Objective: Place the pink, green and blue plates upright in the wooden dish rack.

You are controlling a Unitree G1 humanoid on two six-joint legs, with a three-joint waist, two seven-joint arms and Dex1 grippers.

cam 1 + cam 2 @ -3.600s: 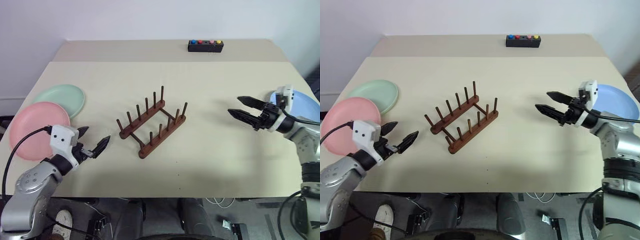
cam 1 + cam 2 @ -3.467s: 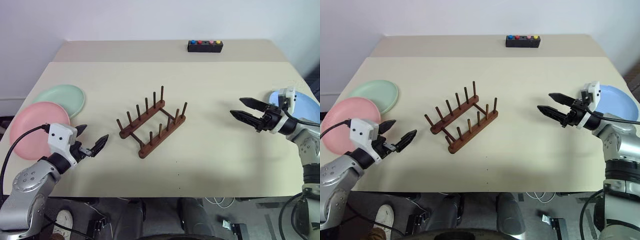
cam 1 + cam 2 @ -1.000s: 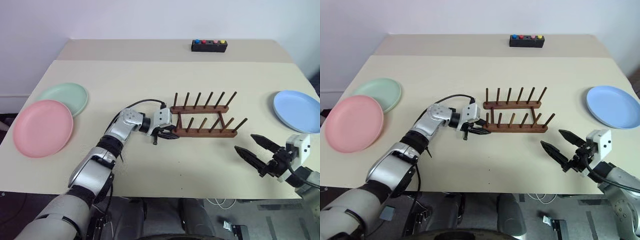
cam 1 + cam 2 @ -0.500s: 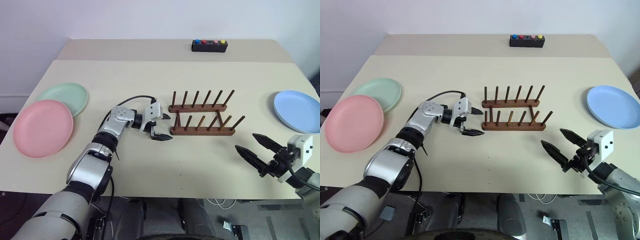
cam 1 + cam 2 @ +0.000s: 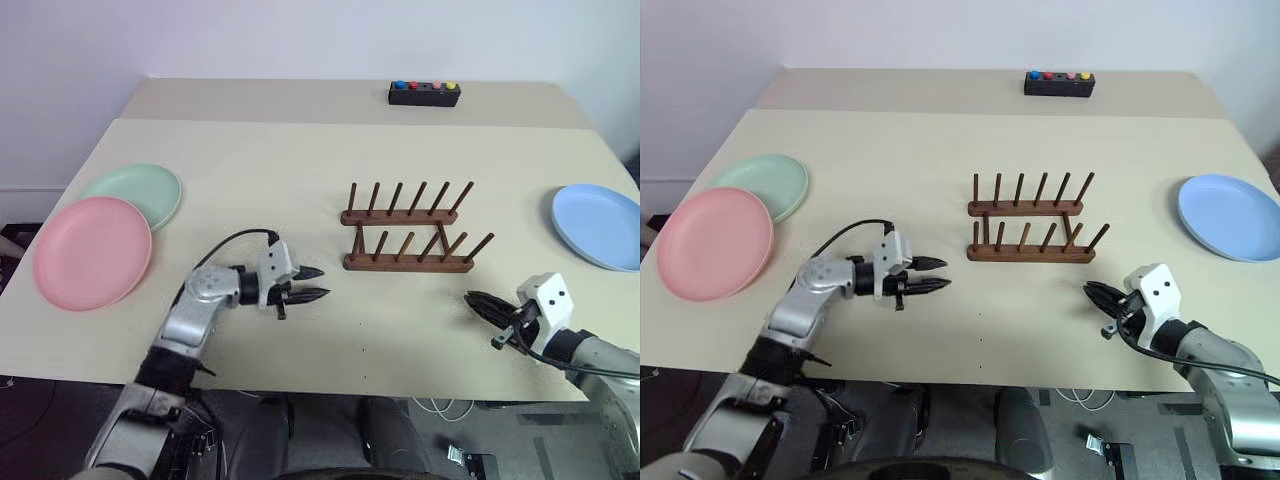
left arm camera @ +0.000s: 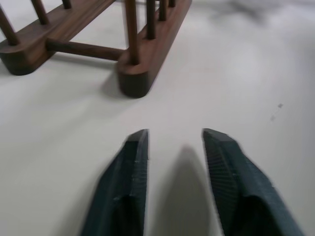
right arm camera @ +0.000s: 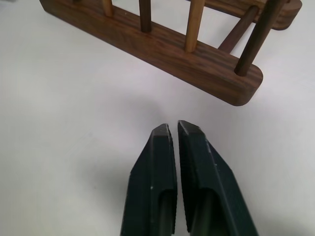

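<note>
Plates lie flat at the table's two ends, none yet racked: the pink plate [image 5: 92, 252] and the green plate [image 5: 134, 192] overlap at the robot's far left, the green one partly under the pink; the blue plate [image 5: 597, 226] sits alone at the far right. The wooden dish rack [image 5: 408, 233] stands empty at centre, its two rails running left to right, so its slots lie crosswise to that line.

The left gripper [image 5: 310, 283] hovers just left of the rack's end, jaws partly apart and holding nothing. It points toward the rack, away from the pink plate, which is well apart behind it.

The right gripper [image 5: 478, 301] is closed and empty near the front edge; the blue plate lies beyond it, further right. Judged by side, each arm serves its own plates.
</note>
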